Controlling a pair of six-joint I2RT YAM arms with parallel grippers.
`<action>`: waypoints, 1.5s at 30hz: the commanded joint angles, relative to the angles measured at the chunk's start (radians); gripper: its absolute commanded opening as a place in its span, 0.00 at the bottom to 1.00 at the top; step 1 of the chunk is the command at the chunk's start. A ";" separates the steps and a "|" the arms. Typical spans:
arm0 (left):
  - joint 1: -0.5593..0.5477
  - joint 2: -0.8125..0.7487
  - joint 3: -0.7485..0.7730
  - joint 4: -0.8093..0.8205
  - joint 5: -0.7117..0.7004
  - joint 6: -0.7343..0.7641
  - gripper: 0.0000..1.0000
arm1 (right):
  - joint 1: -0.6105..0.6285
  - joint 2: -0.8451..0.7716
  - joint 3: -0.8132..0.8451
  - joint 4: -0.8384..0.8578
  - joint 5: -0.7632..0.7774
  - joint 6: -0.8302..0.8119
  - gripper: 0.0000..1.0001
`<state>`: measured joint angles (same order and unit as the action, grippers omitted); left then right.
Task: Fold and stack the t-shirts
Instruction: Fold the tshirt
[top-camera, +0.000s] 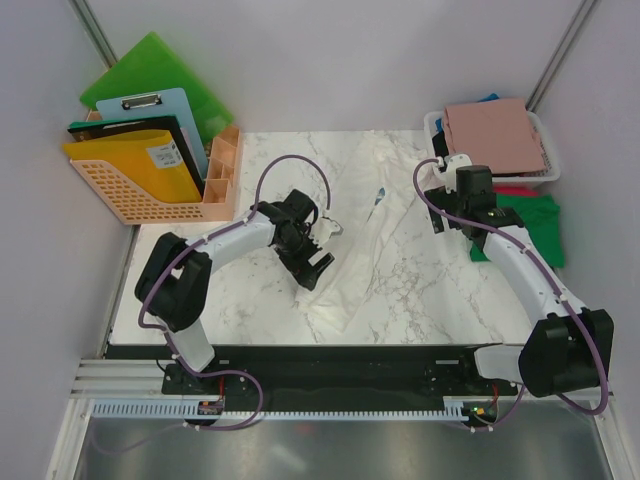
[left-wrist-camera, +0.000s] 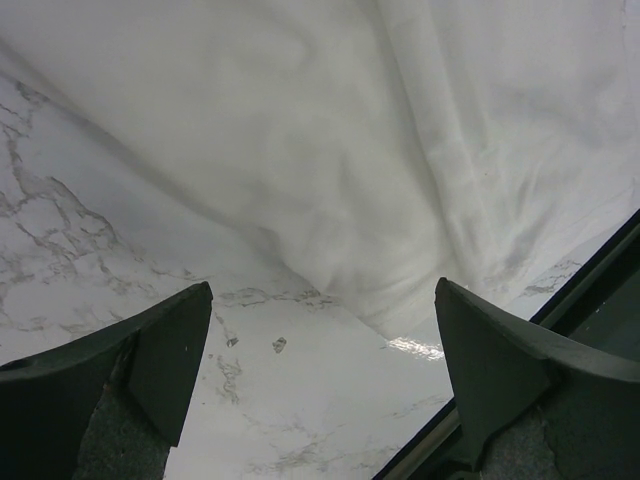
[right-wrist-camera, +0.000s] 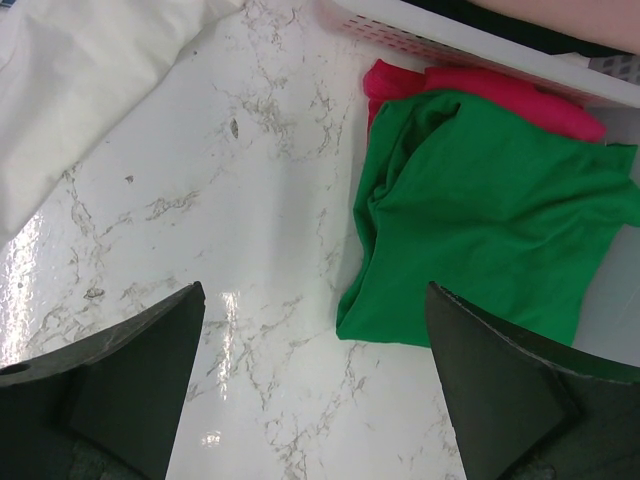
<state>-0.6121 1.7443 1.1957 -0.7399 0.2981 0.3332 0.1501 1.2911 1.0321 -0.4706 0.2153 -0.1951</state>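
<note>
A cream-white t-shirt (top-camera: 372, 215) lies loosely spread over the middle of the marble table (top-camera: 210, 300). My left gripper (top-camera: 326, 248) hovers open at its left edge. In the left wrist view the white t-shirt (left-wrist-camera: 400, 150) fills the upper frame, and the open left gripper (left-wrist-camera: 322, 292) has the shirt's edge and bare marble between its fingers. My right gripper (top-camera: 441, 208) is open between the white shirt and a crumpled green t-shirt (top-camera: 535, 228). In the right wrist view the green t-shirt (right-wrist-camera: 490, 220) lies just beyond the right finger of that gripper (right-wrist-camera: 312, 292), a red t-shirt (right-wrist-camera: 500, 95) behind it. A folded dusty-pink t-shirt (top-camera: 495, 135) tops the basket.
A white mesh basket (top-camera: 436, 124) stands at the back right, with blue and black cloth under the pink shirt. An orange rack (top-camera: 130, 190) with folder boards and a clipboard fills the back left. The table's front edge (left-wrist-camera: 560, 300) runs close to the left gripper.
</note>
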 joint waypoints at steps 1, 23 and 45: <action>-0.002 -0.005 0.035 -0.044 0.052 -0.054 1.00 | -0.004 -0.003 -0.003 0.038 0.013 0.008 0.98; -0.002 0.032 -0.025 -0.154 0.148 -0.089 0.50 | -0.003 0.010 -0.026 0.055 0.001 0.005 0.98; -0.005 0.060 -0.041 -0.154 0.119 -0.094 0.47 | -0.004 0.030 -0.037 0.064 0.002 -0.010 0.98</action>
<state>-0.6125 1.7950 1.1469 -0.8837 0.3771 0.2466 0.1501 1.3289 1.0039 -0.4400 0.2146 -0.1989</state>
